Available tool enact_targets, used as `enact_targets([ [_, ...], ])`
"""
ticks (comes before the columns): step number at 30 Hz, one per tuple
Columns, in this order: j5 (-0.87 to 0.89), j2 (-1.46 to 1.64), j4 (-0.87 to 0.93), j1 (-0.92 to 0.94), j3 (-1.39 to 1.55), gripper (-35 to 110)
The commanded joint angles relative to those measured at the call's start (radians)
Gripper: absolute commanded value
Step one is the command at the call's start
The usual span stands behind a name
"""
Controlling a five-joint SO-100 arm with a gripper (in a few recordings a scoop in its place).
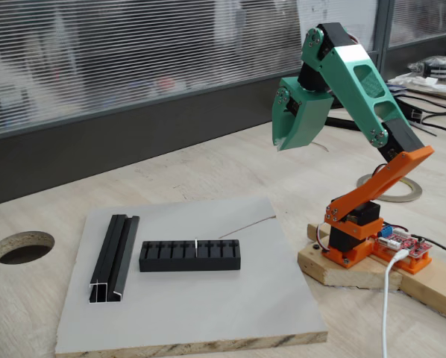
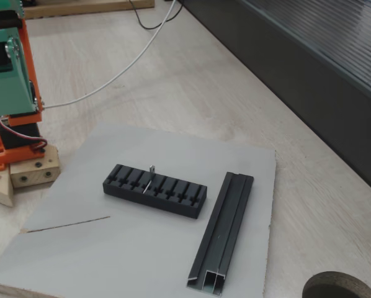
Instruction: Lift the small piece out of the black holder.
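gripper (image 1: 289, 142) raised, empty, jaws almost closed | small piece (image 1: 197, 245) upright mid-row in black holder (image 1: 190, 256), well below-left of gripper | likely light, thin, bendable, slippery | pinch exposed top edge, lift straight

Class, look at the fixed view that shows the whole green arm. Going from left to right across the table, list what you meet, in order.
Round hole in the table → black channel rail → black holder with the small piece standing in it → thin cut in the board → green claw raised above → orange arm base.
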Motion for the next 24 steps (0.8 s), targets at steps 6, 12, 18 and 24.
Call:
enact_targets([
  [6, 0.012, 0.002, 0.029, -0.081, -0.011, 5],
  [12, 0.012, -0.057, 0.029, -0.4, -0.008, 5],
  [18, 0.012, -0.118, 0.026, -0.669, -0.012, 5],
  [24, 0.011, -0.12, -0.152, -0.868, 0.0, 5],
])
